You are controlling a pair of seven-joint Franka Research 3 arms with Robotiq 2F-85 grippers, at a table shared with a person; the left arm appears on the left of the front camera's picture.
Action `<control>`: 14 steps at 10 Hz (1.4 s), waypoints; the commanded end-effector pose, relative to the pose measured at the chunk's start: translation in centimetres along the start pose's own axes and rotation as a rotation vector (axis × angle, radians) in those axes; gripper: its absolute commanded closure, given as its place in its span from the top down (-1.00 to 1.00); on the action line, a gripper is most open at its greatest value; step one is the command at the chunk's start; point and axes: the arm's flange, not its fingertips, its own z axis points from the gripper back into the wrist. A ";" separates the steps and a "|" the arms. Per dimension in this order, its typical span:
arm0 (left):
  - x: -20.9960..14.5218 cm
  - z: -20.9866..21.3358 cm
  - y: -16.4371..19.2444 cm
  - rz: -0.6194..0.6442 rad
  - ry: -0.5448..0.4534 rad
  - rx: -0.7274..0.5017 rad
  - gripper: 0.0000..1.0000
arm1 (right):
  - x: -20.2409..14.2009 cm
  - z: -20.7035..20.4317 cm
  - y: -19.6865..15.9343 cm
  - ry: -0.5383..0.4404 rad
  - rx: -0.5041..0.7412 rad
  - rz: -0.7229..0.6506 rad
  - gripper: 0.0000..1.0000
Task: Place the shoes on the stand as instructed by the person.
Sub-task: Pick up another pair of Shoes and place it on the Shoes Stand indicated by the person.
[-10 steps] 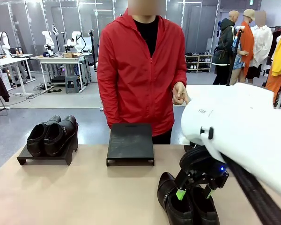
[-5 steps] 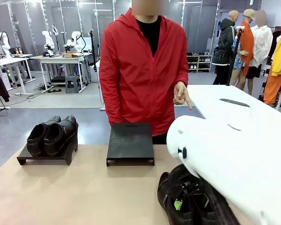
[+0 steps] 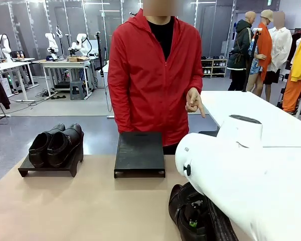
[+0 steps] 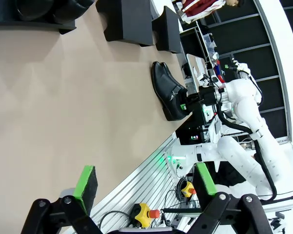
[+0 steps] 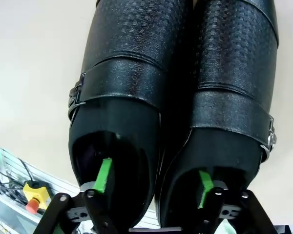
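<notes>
Two pairs here. The near pair of shoes (image 5: 136, 63) sat side by side, touching, with the right gripper (image 5: 154, 178) dipped in from the heel end. It had one green pad down each opening, and the jaws were spread wide, straddling both inner walls without squeezing anything I could see. The table (image 3: 90, 211) was bare tan on either outer side of those jaws, so plenty of room there. Its near edge ran just behind the heels, with a yellow stop button (image 5: 31, 192) past it.

Off to the side of the jaws was an empty black stand (image 3: 139, 150). Further off to the side, a second stand (image 3: 45, 170) carried the other pair (image 3: 55, 145). The person (image 3: 150, 75) stood at the far edge with one hand (image 3: 193, 100) pointing a finger downward.

The left gripper (image 4: 145, 178) hung with its jaws wide and nothing between them. The table's edge passed under the gap, and there was open tabletop ahead. Behind all that was grey floor and some work tables
</notes>
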 end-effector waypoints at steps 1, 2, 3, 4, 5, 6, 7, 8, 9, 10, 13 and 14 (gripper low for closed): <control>-0.4 0.1 -0.1 -0.016 0.010 -0.006 1.00 | -1.1 -2.0 -1.1 -0.013 0.019 0.014 -1.00; -0.4 0.1 -0.1 -0.016 0.010 -0.006 1.00 | -1.0 -2.0 -1.3 -0.015 0.021 0.010 -1.00; -0.4 0.1 -0.1 -0.016 0.010 -0.006 1.00 | -0.9 -2.1 -1.3 -0.013 0.023 0.010 -1.00; -0.4 0.1 -0.1 -0.016 0.010 -0.006 1.00 | -0.9 -2.1 -1.2 -0.015 0.022 0.012 -0.85; -0.4 0.1 -0.1 -0.016 0.010 -0.006 1.00 | -0.9 -2.2 -1.1 -0.015 0.023 0.012 -1.00; -0.4 0.1 -0.1 -0.016 0.010 -0.006 1.00 | -0.9 -2.4 -1.1 -0.014 0.024 0.014 -1.00; -0.4 0.1 -0.1 -0.016 0.010 -0.006 1.00 | -0.9 -2.3 -1.0 -0.012 0.033 0.015 -1.00; -0.4 0.1 -0.1 -0.016 0.010 -0.006 1.00 | -0.9 -1.8 -1.0 -0.012 0.054 0.016 -1.00; -0.4 0.1 -0.1 -0.016 0.010 -0.006 1.00 | -1.0 -1.1 -1.2 -0.016 0.062 0.018 -1.00; -0.4 0.1 -0.1 -0.016 0.010 -0.006 1.00 | -1.1 0.1 -1.3 -0.020 0.081 0.019 -1.00; -0.4 0.1 -0.1 -0.016 0.010 -0.006 1.00 | -2.3 9.1 -3.7 0.044 0.166 0.061 -1.00; -0.4 0.1 -0.1 -0.016 0.010 -0.006 1.00 | -2.4 11.8 -5.0 0.049 0.203 0.070 -1.00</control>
